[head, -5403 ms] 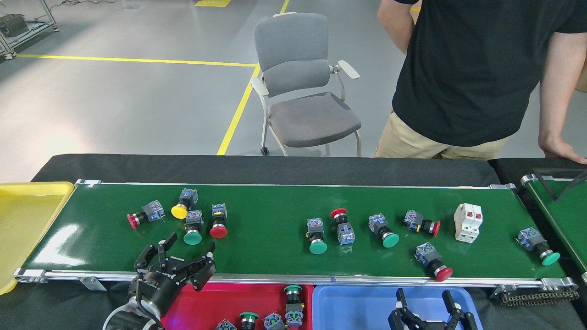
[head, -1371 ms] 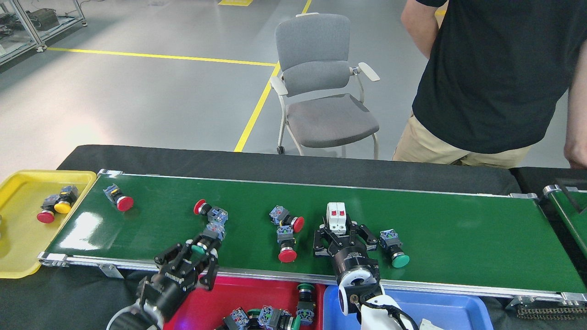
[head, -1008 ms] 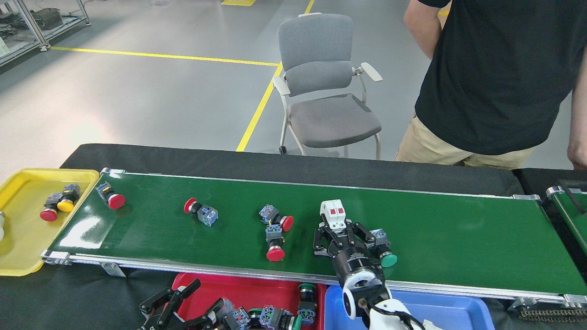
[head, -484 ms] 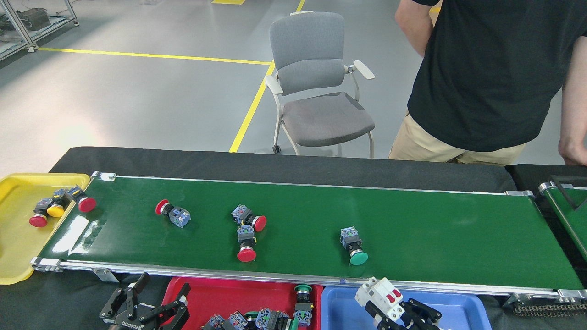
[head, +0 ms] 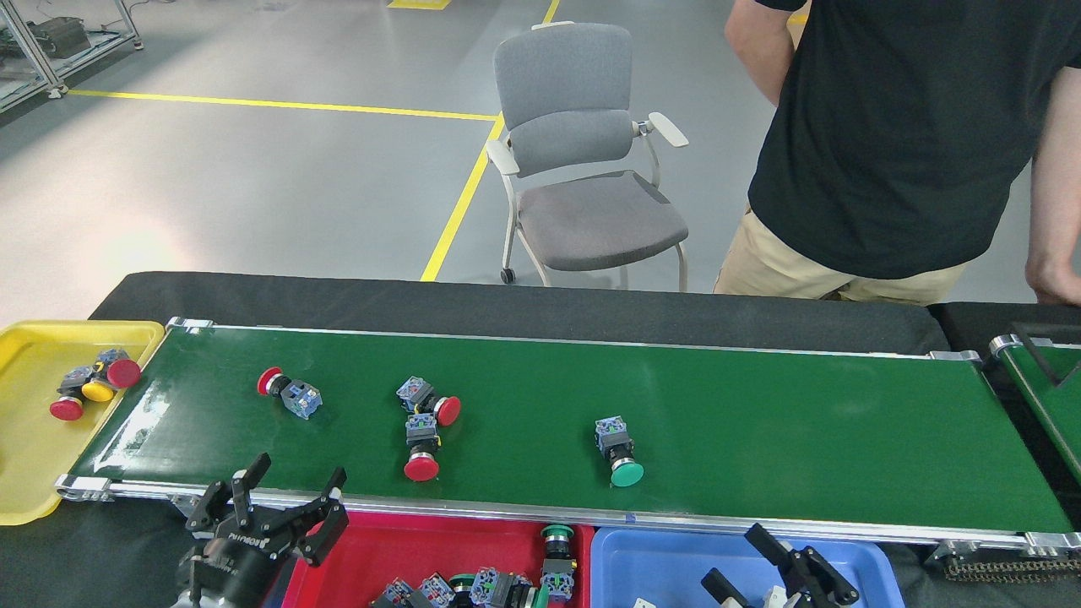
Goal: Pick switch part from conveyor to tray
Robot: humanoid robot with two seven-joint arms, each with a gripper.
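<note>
Several switch parts lie on the green conveyor (head: 760,422): a red-capped one (head: 283,393) at the left, two red-capped ones (head: 429,402) (head: 420,449) touching near the middle, and a green-capped one (head: 618,453) alone to their right. My left gripper (head: 287,494) is open and empty at the belt's near rail, in front of the left part. Over the blue tray (head: 667,561), my right gripper (head: 747,557) is open with nothing in it. The red tray (head: 372,549) holds several switch parts (head: 507,583).
A yellow tray (head: 34,456) at the belt's left end holds three switch parts (head: 89,385). A person in a black shirt (head: 895,127) stands behind the table at the right. A grey chair (head: 583,169) stands beyond it. A second green belt (head: 1047,388) shows at the right edge.
The belt carried the parts leftwards; one red part dropped into the yellow tray. My right gripper let go of the white part and opened. My left gripper rose toward the belt's near rail.
</note>
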